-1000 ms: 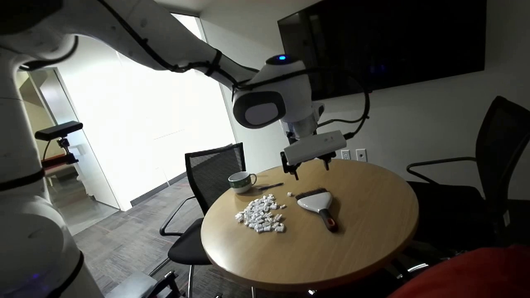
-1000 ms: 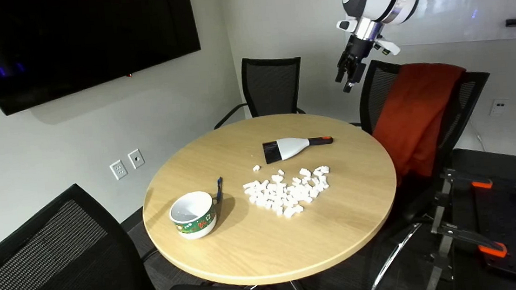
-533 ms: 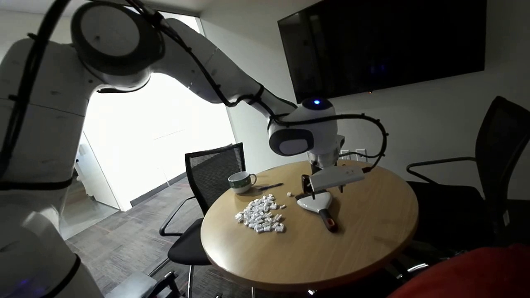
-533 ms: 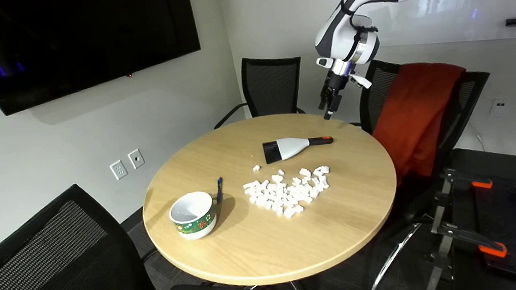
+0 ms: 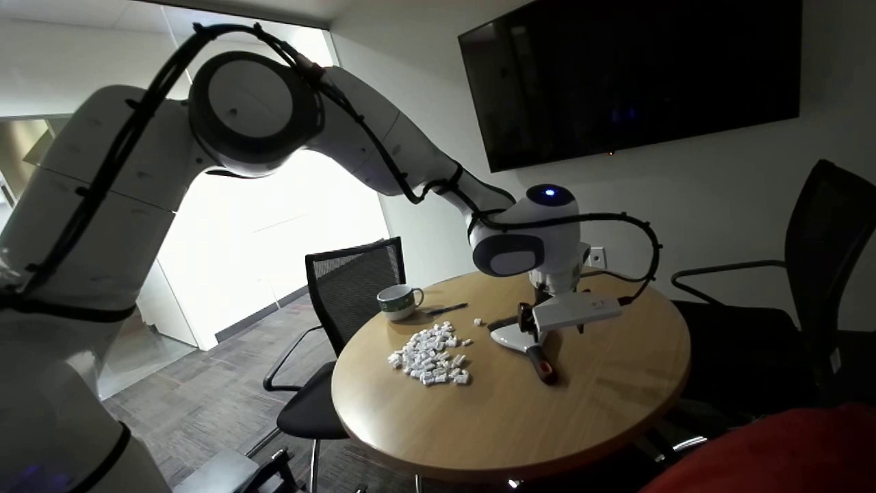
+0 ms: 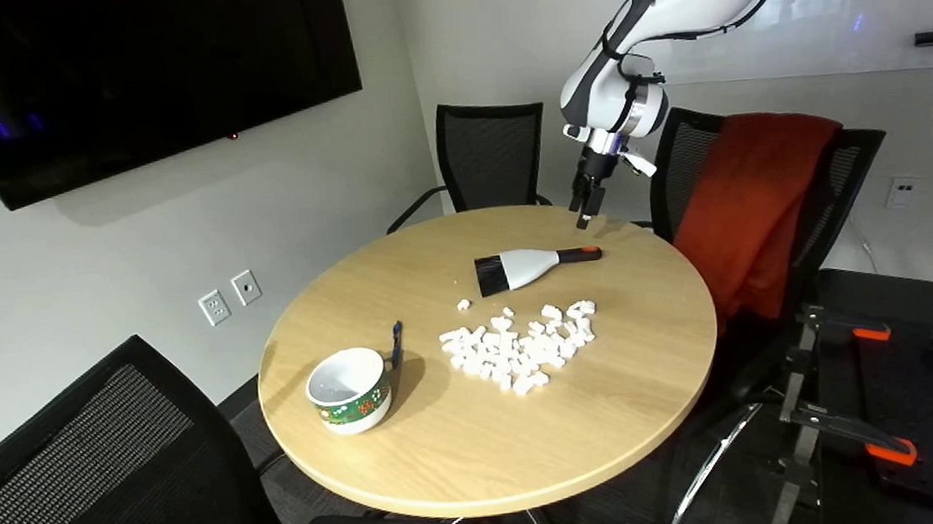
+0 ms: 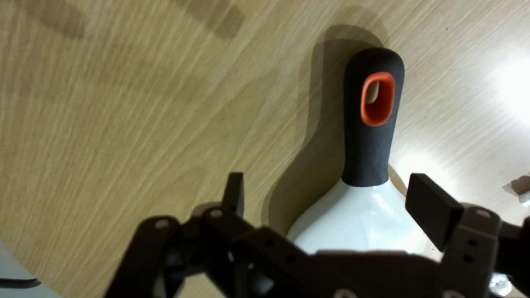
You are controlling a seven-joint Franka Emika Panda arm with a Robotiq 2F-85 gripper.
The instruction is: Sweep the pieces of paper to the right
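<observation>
While the paper bits [image 6: 495, 352] lie in a loose white heap on the table [image 6: 483, 455], the end effector [image 7: 329, 194], spread wide, hangs over the brush [image 7: 366, 165].

brush [image 7: 366, 161] pt. behind fingers [image 7: 432, 209], TV [image 6: 145, 66] cropped

My gripper [image 7: 327, 192] looks matt. The brush [image 7: 358, 221] is glossy, plastic-looking, with a matt, rubbery handle [image 7: 367, 157]. I see smooth grained wood on the table [image 6: 417, 465], matt, uneven paper bits [image 6: 504, 353], a shiny glazed mug [image 6: 355, 410], a dull-finished cloth [image 6: 758, 211] and a mesh-backed chair [image 6: 491, 154].
</observation>
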